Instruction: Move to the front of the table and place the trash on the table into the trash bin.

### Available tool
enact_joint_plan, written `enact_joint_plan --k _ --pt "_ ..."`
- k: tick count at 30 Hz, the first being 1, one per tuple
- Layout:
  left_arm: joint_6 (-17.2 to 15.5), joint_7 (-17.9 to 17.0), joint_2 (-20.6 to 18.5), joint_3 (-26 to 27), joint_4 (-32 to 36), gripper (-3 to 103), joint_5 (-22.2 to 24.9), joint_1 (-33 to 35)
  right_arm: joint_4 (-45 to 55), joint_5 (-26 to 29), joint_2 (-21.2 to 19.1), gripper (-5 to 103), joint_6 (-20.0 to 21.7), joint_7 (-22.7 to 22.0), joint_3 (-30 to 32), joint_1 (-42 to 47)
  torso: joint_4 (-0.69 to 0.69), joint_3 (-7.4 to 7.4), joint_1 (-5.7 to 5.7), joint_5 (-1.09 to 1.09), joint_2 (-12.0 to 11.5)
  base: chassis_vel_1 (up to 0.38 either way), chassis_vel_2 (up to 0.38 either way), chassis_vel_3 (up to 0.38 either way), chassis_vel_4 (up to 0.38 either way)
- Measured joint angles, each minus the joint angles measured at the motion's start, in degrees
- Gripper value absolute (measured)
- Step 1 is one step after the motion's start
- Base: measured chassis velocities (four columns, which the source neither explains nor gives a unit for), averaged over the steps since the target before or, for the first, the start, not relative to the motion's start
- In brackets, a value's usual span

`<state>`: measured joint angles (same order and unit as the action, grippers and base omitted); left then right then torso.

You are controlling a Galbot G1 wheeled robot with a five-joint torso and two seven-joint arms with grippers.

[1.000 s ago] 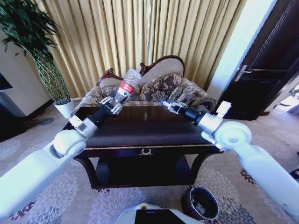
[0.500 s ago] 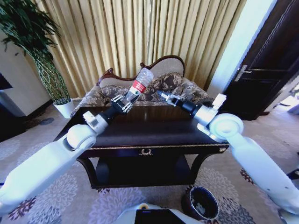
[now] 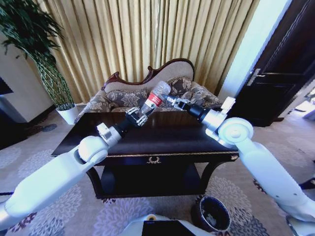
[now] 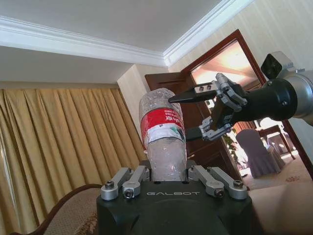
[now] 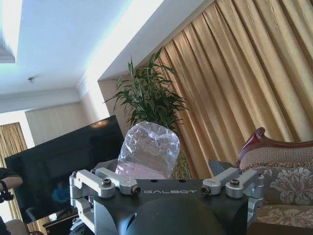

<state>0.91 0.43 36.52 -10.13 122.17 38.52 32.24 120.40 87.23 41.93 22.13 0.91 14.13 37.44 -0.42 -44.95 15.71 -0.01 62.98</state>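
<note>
The bottle, clear with a red label, sat at the centre of the head view, raised above the dark counter and tilted up toward the sofa, its neck end clamped in the left gripper. The right gripper was just beside the bottle's upper end, at centre-right of that view; in the left wrist view its fingers stood spread wide on either side of the bottle's top without touching it. This looked like a hand-over from left to right. To do it well, the right gripper would need to close squarely on the firm labelled part rather than the thin crushed end, which would likely buckle and slip. The left should let go only after that hold is firm. The trash bin stood on the floor at the lower right of the head view, on the right arm's side, so passing the bottle across made sense.
</note>
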Motion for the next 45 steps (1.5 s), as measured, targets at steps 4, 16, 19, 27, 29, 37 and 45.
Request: enact_joint_plan --k 4,16,19,27,29,37,45 --pt "-0.1 -0.1 0.4 -0.8 -0.1 29 -0.1 -0.2 0.3 0.0 -0.3 100 0.0 0.3 0.3 0.3 0.0 0.0 0.0 0.0 0.0 0.0 0.0 0.0 0.0" --pt "-0.1 -0.1 0.7 -4.6 0.6 29 -0.6 -2.4 0.3 -0.8 -0.6 100 0.0 0.8 -1.3 -0.6 0.0 0.0 0.0 0.0 0.0 0.0 0.0 0.0 0.0" --pt "-0.1 -0.1 0.7 -5.5 0.6 29 -0.7 -3.1 0.2 -0.8 -0.7 100 0.0 0.8 -1.3 -0.6 0.0 0.0 0.0 0.0 0.0 0.0 0.0 0.0 0.0" --pt "-0.2 0.0 1.1 -6.7 0.3 29 -0.7 -3.9 0.3 -0.9 -1.2 83 -0.5 0.9 -0.6 0.0 -0.01 0.0 0.0 0.0 0.0 0.0 0.0 0.0 0.0" --pt "-0.2 0.0 1.1 -6.8 0.2 29 -0.7 -3.9 0.3 -0.9 -1.2 78 -0.5 0.9 -0.6 0.0 -0.01 0.0 0.0 0.0 0.0 0.0 0.0 0.0 0.0" --pt "-0.1 0.0 0.9 -6.9 -0.1 29 -0.8 -3.9 0.3 -1.0 -1.5 52 -0.6 1.8 0.0 0.5 0.0 0.0 0.0 0.0 0.0 0.0 0.0 0.0 0.0" --pt "0.0 -1.0 1.3 -7.1 0.0 29 -0.9 -3.7 0.7 -0.9 -2.1 40 -0.6 2.3 1.1 1.8 -0.01 0.0 0.0 0.0 0.0 0.0 0.0 0.0 0.0"
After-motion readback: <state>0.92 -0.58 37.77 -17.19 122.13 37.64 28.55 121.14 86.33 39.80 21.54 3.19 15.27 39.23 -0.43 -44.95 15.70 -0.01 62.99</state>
